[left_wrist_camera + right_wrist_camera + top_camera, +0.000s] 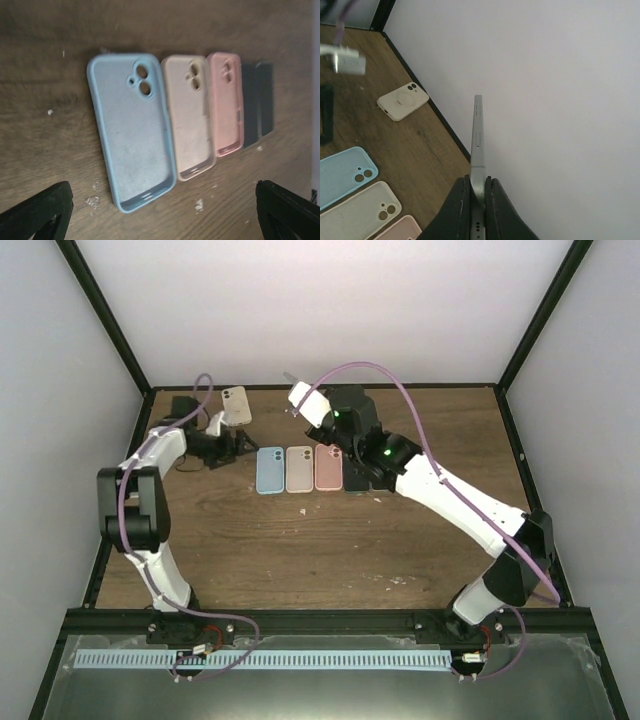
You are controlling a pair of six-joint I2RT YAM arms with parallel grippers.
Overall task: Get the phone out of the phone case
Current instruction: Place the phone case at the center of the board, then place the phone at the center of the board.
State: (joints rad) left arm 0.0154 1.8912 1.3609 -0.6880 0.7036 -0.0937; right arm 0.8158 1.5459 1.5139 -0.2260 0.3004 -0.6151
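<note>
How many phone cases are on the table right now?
4: blue case, beige case and pink case side by side mid-table; cream case apart near the back edge. Others may be hidden.

Phone lower end hidden in right tool pinch, pink case cut off at bottom edge

Overhead, the light is bright and even, the shadows soft, the white walls washed out. The left wrist picture is dimmer; the table goes dark and slightly blurred at the top. In the right wrist picture the phone stands sharp against glare.
</note>
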